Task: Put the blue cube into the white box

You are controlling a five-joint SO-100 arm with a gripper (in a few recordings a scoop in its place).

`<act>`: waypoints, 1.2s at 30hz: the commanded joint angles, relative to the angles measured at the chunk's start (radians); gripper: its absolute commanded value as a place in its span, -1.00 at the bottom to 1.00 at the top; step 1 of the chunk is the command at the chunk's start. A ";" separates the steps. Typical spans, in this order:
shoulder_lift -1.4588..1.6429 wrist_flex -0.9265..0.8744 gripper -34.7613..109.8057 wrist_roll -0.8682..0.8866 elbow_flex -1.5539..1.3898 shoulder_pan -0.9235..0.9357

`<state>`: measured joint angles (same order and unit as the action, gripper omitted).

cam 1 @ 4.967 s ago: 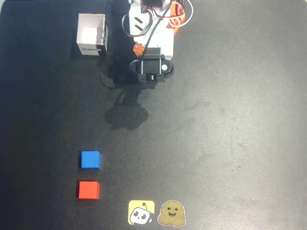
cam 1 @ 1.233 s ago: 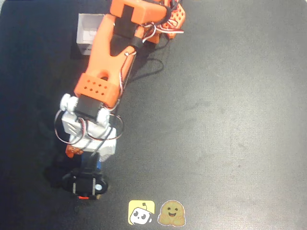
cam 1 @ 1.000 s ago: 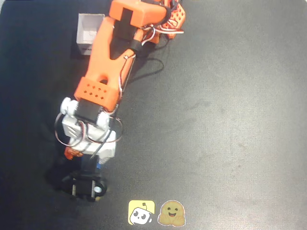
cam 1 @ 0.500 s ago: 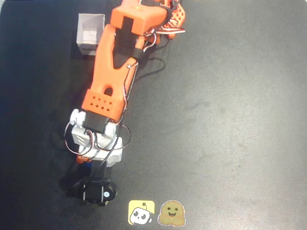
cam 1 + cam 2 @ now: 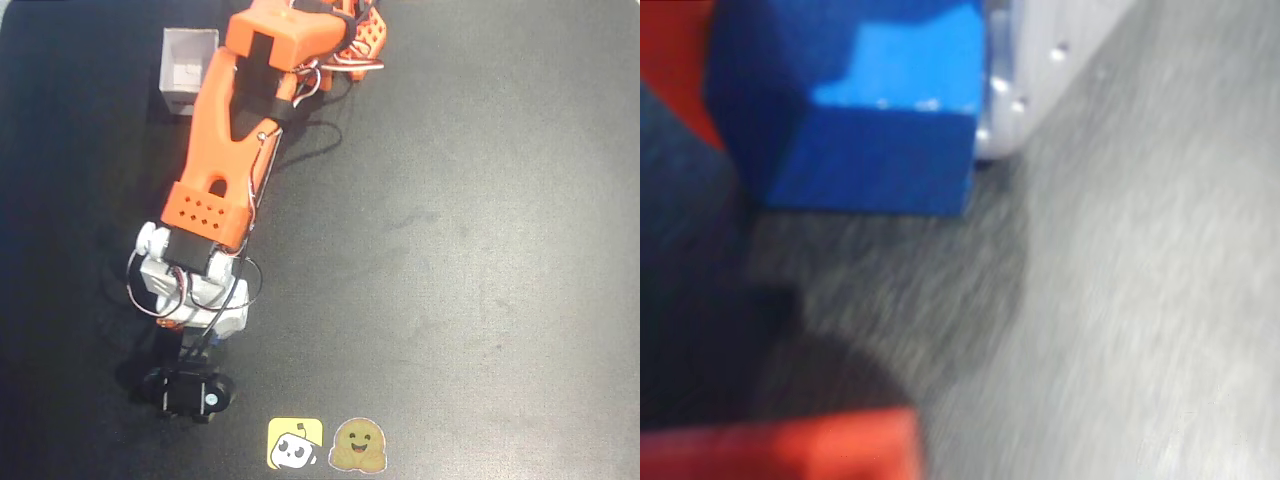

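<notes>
The blue cube (image 5: 875,110) is in the upper left of the wrist view, a pale gripper finger (image 5: 1040,60) just beside it. The gripper (image 5: 188,392) has closed on it. Grasping looks underway; next it needs lifting toward the white box (image 5: 186,72).

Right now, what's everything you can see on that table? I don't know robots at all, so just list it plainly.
blue cube: one, bright blue, close up in the wrist view, resting on the dark table beside a white gripper finger.
red cube: one, red, at the bottom edge of the wrist view, blurred.
white box: one, white, open-topped, upper left of the overhead view, partly behind the arm.
stickers: two, a yellow square one and a brown smiling one, bottom centre of the overhead view.
table: one, black.
arm: one, orange and white, reaching from the top to the lower left.
gripper: one, black camera mount above it; closed on the blue cube.
</notes>
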<state>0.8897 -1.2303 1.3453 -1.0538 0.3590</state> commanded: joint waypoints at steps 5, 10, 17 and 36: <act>0.161 -0.235 -0.52 -0.051 0.213 0.060; 0.175 -0.434 -0.52 -0.095 0.382 0.110; 0.314 -0.565 -0.52 -0.176 0.316 0.207; 1.253 -0.187 -0.52 -0.244 -0.816 0.379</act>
<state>2.0249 -1.4312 1.1106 -1.8055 0.7041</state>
